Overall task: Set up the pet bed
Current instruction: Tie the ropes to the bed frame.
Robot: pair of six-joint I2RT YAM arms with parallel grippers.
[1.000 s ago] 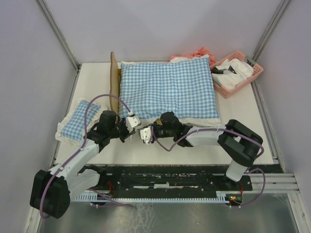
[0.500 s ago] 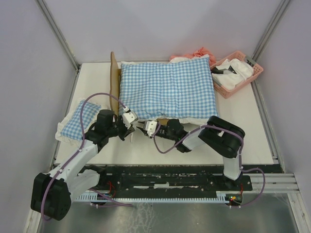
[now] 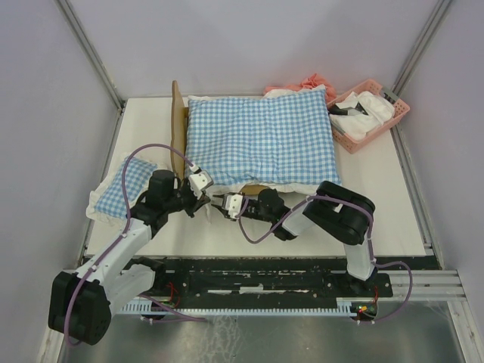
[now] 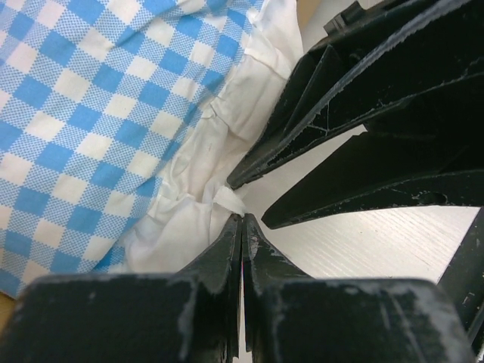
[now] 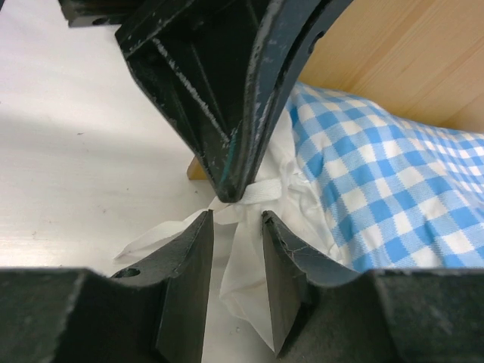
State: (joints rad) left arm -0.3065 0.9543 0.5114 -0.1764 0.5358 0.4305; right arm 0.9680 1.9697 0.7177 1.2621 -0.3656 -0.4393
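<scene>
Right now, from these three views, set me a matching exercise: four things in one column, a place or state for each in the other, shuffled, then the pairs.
Column one:
1. left gripper
2. right gripper
3. pink basket
4. small checked pillow

Column two:
A. far right corner of the table
B. shut on the white frill
C. left edge of the table
D. jaws apart, frill between them

Pairs: 1-B, 2-D, 3-A, 4-C

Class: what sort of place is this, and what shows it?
Probably a robot test cell, not a home: a white table walled by panels on aluminium posts, a left arm and right arm bolted at its near edge, and props: a blue-and-white checked cushion and pink plastic basket.
</scene>
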